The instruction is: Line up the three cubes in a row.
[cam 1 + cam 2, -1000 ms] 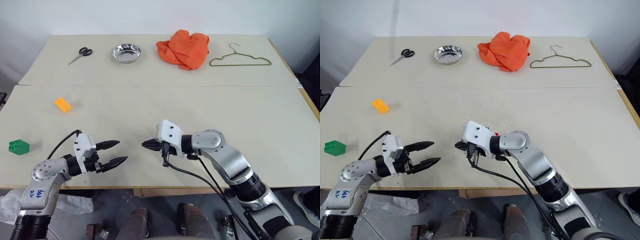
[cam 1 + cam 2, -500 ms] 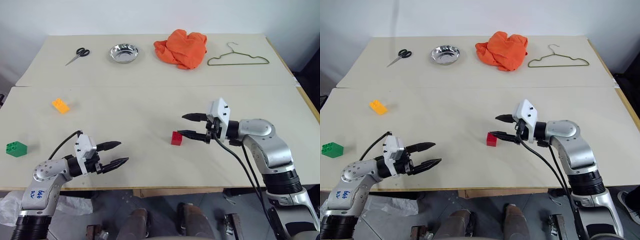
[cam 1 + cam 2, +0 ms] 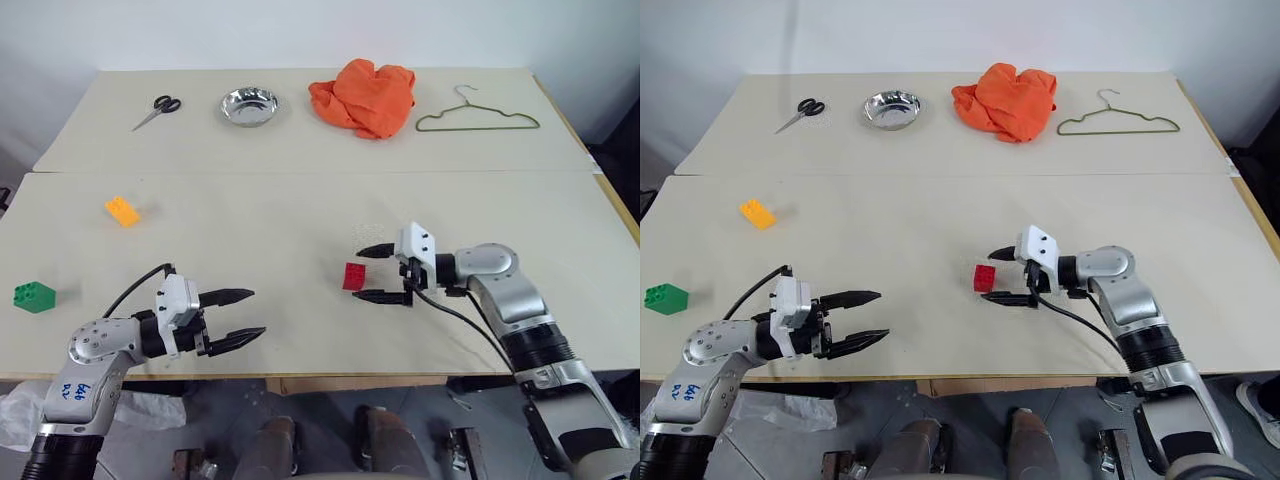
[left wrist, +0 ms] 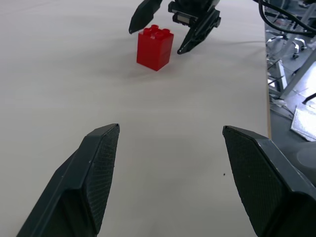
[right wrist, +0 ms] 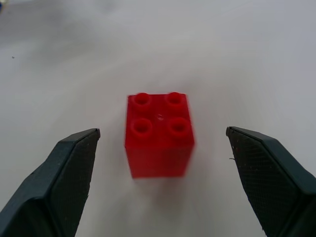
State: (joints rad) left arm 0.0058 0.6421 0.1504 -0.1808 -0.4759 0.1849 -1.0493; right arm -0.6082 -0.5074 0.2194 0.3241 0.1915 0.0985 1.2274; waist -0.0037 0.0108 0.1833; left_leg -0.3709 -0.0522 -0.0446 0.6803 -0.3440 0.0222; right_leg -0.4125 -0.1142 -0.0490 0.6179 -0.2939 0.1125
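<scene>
The red cube (image 3: 352, 277) stands on the near table, studs up, right of centre. My right gripper (image 3: 360, 274) is open, its two fingertips on either side of the cube without touching it; the right wrist view shows the red cube (image 5: 159, 133) loose between them. The green cube (image 3: 34, 296) lies at the far left near the front edge. Farther back on the left rests the orange-yellow cube (image 3: 122, 211). Near the front edge, my left gripper (image 3: 256, 312) is open and holds nothing, pointing toward the red cube (image 4: 155, 47).
On the far table lie scissors (image 3: 157, 109), a metal bowl (image 3: 249, 105), a crumpled orange cloth (image 3: 364, 95) and a green wire hanger (image 3: 477, 119). A seam (image 3: 300, 172) separates the two tables.
My right gripper was shut at the front centre; it opened and moved right, leaving the red cube on the table, then sank beside it. The left gripper moved slightly right and toward the front edge.
</scene>
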